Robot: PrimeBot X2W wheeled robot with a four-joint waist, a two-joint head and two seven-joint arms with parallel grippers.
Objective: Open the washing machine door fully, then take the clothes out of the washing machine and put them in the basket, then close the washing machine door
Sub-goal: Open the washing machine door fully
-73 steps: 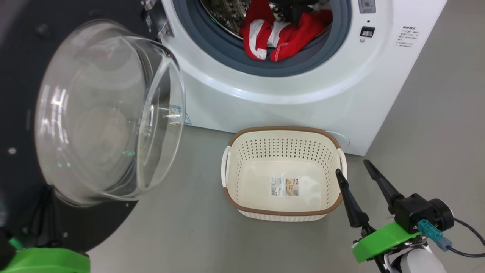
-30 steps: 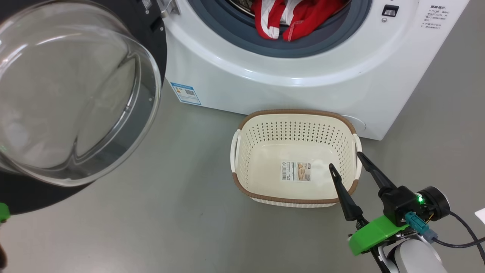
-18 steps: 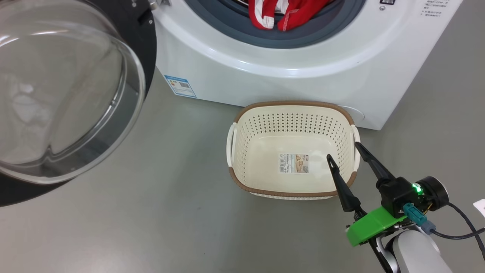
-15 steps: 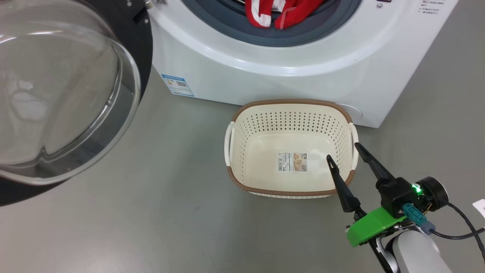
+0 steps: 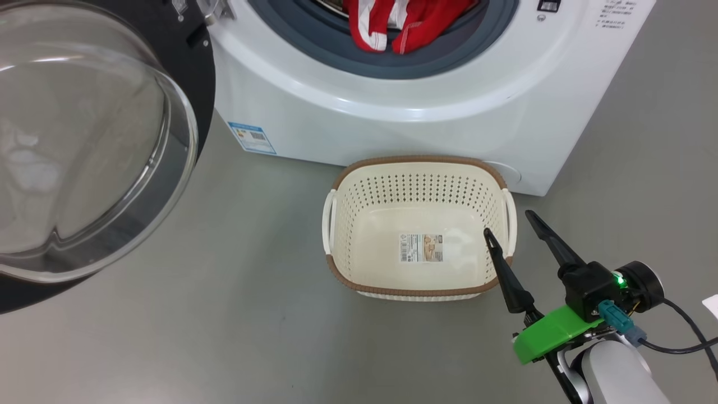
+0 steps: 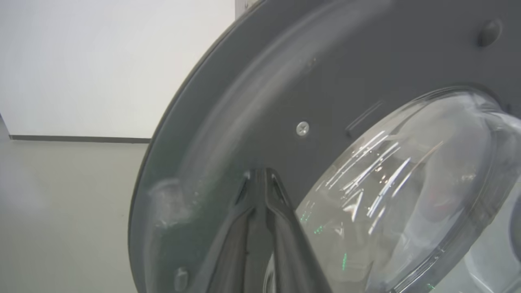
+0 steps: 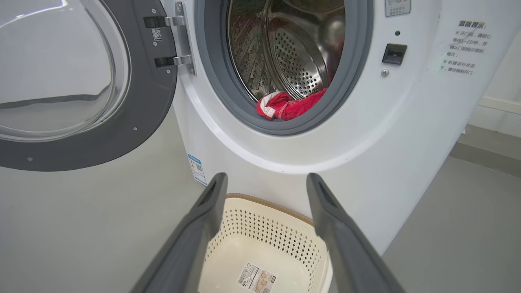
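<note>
The washing machine door (image 5: 193,62) stands swung out at the left, its glass bowl (image 5: 84,151) bulging toward me. Red clothes (image 5: 404,22) with white trim hang over the grey gasket in the washing machine (image 5: 392,118) mouth. The cream basket (image 5: 418,165) sits on the floor before the machine, holding nothing but its label sticker. My right gripper (image 5: 507,223) hovers open at the basket's right rim. In the left wrist view my left gripper (image 6: 260,175) is slightly open, tips at the door's dark inner rim (image 6: 366,61). The right wrist view shows the clothes (image 7: 285,108), basket (image 7: 264,228) and door (image 7: 134,122).
Grey floor spreads to the left of and in front of the basket. A blue label (image 5: 251,137) sits low on the machine's front. A black cable (image 5: 684,336) trails from my right wrist. A white wall with a dark baseboard (image 6: 81,138) stands behind the door.
The door has swung farther out to the left, uncovering the blue label. My left arm's green mount has left the head view. The head camera has shifted; the right gripper stays open beside the basket.
</note>
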